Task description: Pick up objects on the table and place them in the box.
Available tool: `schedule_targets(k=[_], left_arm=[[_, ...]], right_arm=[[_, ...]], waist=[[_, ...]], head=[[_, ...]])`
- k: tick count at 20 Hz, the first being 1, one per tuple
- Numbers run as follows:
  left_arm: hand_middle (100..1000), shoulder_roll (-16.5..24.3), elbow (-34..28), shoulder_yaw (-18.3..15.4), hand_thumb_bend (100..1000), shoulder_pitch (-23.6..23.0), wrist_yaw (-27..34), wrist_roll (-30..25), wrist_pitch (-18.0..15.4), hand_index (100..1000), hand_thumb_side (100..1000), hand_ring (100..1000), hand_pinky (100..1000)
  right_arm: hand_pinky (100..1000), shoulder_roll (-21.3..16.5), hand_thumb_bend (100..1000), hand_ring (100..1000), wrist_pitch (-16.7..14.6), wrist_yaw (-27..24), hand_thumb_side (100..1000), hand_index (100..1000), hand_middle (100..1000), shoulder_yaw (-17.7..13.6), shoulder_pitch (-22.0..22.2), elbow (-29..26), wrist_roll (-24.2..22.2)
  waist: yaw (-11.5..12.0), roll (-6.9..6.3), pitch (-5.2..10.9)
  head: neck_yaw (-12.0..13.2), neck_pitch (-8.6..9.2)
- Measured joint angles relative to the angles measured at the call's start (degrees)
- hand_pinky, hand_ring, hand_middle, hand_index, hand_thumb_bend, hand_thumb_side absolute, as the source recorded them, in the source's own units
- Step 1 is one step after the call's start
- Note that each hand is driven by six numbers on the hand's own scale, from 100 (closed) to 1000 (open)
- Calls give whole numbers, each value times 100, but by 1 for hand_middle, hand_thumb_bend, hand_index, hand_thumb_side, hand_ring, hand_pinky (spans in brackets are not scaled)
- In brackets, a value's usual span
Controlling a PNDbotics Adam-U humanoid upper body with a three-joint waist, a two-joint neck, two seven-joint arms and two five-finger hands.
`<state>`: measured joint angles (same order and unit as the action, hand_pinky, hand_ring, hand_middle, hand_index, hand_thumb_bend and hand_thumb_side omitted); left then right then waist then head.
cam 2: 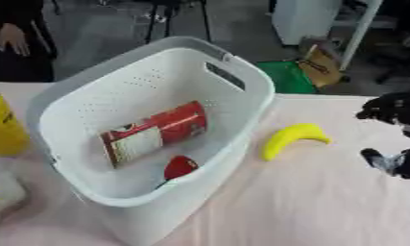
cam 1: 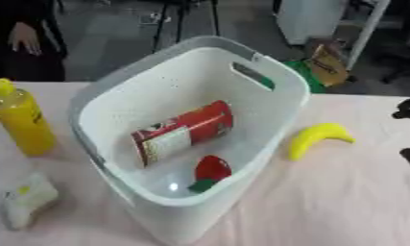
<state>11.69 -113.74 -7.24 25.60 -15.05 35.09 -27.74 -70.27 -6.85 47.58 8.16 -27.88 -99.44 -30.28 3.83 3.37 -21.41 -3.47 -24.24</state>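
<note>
Inside the white basket lie a red can and a small red object. Right of the basket, a banana rests on the desk; beyond it, the right robot hand shows, fingers unclear.

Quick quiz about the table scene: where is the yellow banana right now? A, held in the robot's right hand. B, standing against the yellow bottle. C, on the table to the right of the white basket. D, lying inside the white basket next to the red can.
C: the banana lies on the pink table just right of the white basket, apart from the right hand; only the red can and a small red thing lie inside.
</note>
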Motion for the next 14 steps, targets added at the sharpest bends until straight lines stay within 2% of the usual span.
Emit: schedule_targets(k=[6,14], left_arm=[[595,0,0,32,100,0,41,-38,0,752,1000,491,649],[594,-2,0,72,100,2,93,-109,-7,750,1000,491,649]], right_arm=[[929,273,303,987,-34,201,834,1000,945,248,-533,437,124],[944,1052,339,991,-282,155,754,1000,948,580,-1652,1432,-134]], waist=[[30,4,2],[120,-1,22]], head=[[-31,-2],[-211,-17]])
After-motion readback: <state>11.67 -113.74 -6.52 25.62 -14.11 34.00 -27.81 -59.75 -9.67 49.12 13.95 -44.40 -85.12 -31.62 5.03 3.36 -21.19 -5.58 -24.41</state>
